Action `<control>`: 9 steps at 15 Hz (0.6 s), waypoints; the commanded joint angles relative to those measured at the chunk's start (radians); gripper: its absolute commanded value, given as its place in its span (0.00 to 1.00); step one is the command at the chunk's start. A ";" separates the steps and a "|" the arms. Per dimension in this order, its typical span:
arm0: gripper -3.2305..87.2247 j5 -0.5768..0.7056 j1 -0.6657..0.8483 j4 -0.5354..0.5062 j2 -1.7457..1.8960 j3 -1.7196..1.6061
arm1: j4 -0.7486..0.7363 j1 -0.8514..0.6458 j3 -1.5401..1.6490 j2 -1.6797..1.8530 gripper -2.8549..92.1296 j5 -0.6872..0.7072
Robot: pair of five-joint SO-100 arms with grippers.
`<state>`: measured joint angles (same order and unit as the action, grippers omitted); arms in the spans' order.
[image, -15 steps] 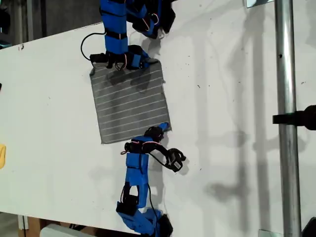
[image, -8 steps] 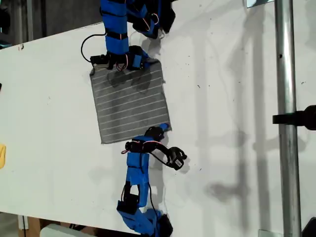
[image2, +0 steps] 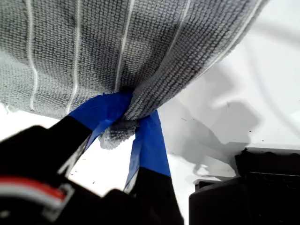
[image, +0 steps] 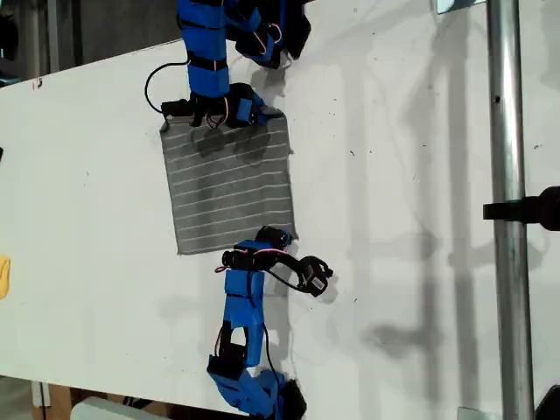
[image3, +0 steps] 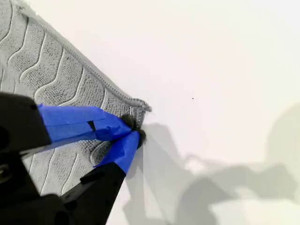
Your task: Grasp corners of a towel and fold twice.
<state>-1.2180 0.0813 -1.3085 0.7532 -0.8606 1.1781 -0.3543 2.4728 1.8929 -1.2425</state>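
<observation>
The grey striped towel [image: 229,188] lies flat on the white table [image: 402,175], between the two blue arms. My first gripper [image: 278,234], on the arm at the bottom of the exterior view, is shut on the towel's nearest corner. In the first wrist view that corner [image2: 117,133] is bunched between the blue fingers [image2: 105,110], and the cloth [image2: 140,42] rises off the table. My second gripper [image: 258,112], on the arm at the top of the exterior view, is shut on the corner [image3: 140,105] at the towel's upper right in that view. There the towel [image3: 47,75] still lies flat.
A metal pole [image: 506,175] with a black clamp [image: 525,210] runs down the exterior view's right side. A yellow object [image: 3,276] shows at its left edge. The table's edge runs along the top left of the exterior view.
The corner held by my first gripper has shifted a little up and to the exterior view's left, drawing the towel's right edge inward. My second gripper has barely moved.
</observation>
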 commanded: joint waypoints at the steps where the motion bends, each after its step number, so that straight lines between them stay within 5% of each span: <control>1: 0.01 -0.014 -0.011 -0.031 0.011 0.037 | -0.009 0.008 -0.054 0.003 0.03 -0.005; 6: 0.01 -0.052 -0.012 -0.186 0.123 0.034 | -0.012 0.003 -0.055 0.003 0.03 0.003; 9: 0.25 -0.117 -0.005 -0.337 0.272 0.026 | -0.020 0.003 -0.052 0.000 0.03 0.005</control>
<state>-1.3162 0.0813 -1.5969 0.8897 -0.8621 1.1674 -0.3436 2.4544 1.8883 -1.2425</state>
